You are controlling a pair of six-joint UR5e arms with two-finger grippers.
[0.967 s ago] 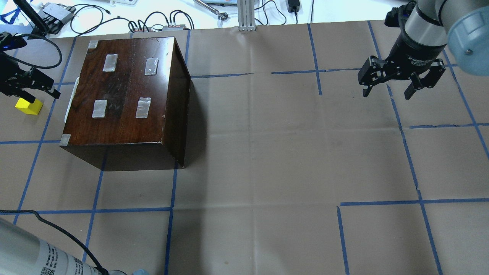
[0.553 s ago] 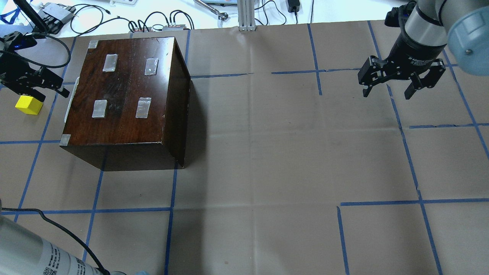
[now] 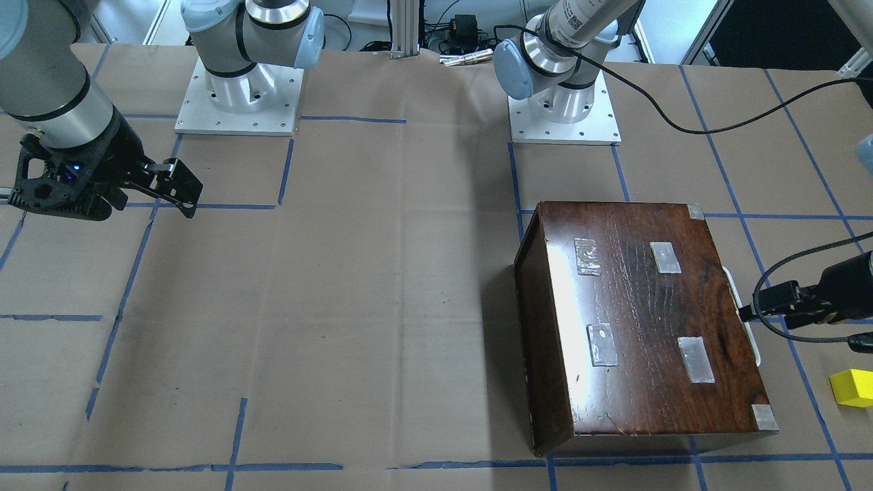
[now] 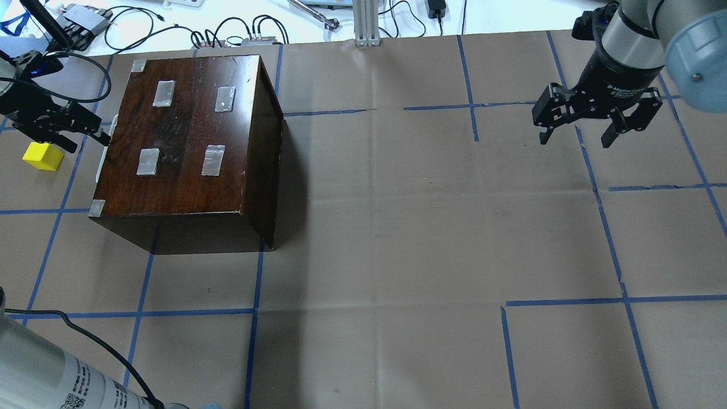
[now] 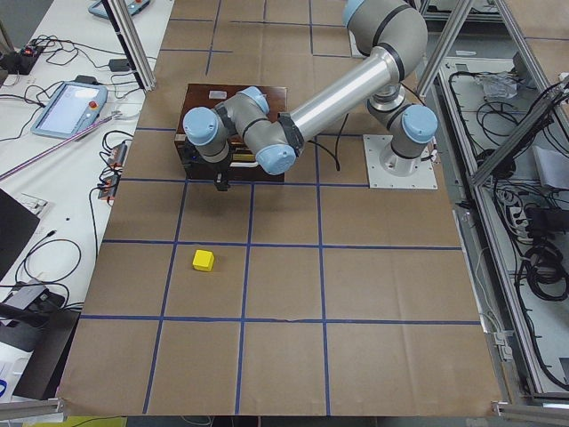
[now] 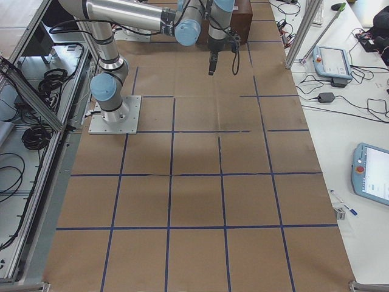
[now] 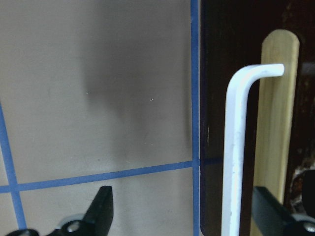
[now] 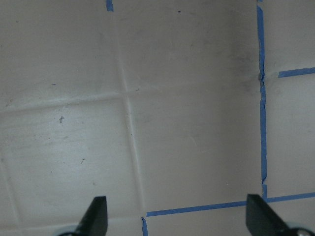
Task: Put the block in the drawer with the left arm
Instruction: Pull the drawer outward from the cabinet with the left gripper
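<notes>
The yellow block lies on the paper left of the dark brown cabinet; it also shows in the front view and the left side view. The drawer is shut, with only its white handle showing on the cabinet's left face. My left gripper is open and empty at that face, beyond the block. In the left wrist view the white handle stands between the open fingers, closer to the right one. My right gripper is open and empty, far right above bare paper.
Brown paper with blue tape lines covers the table. Cables and devices lie beyond the far edge. An aluminium post stands at the back middle. The left arm's black cable hangs near the front left.
My left gripper moved from just above the block toward the cabinet's handle side, right and away. The block, cabinet and right arm have not moved.
</notes>
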